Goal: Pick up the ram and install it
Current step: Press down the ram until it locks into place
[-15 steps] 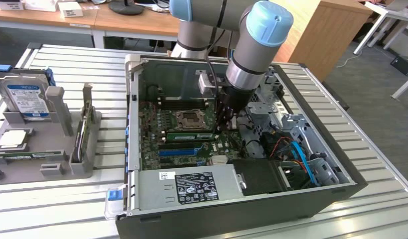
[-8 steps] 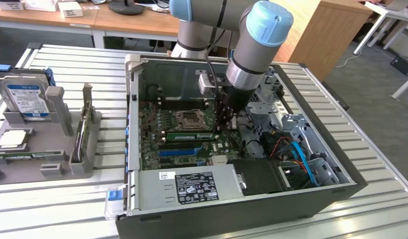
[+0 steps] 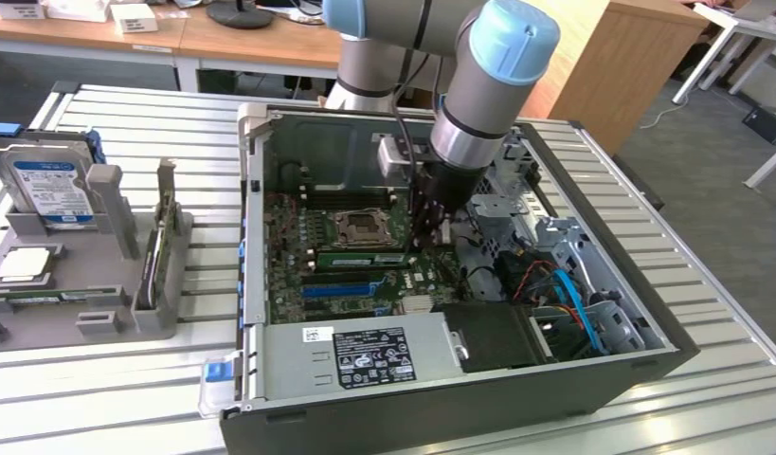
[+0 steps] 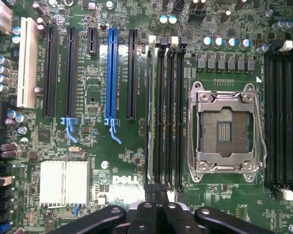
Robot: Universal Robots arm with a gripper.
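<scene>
The ram (image 4: 150,112) is a thin green stick standing on edge in the outermost of the black memory slots (image 4: 172,112) beside the CPU socket (image 4: 227,131). In the exterior view the ram (image 3: 360,258) lies low on the motherboard inside the open computer case (image 3: 255,237). My gripper (image 4: 156,191) is shut, with its black fingertips pressed together right over the near end of the stick and nothing held between them. Whether they touch the stick I cannot tell. In the exterior view the gripper (image 3: 428,232) reaches down into the case next to the socket.
A blue slot strip (image 4: 111,73), black expansion slots and a silver heatsink (image 4: 63,182) lie beside the memory slots. The power supply (image 3: 362,355) and cables (image 3: 558,294) crowd the case. A grey fixture (image 3: 110,284) holding a hard drive (image 3: 53,190) stands on the exterior view's left.
</scene>
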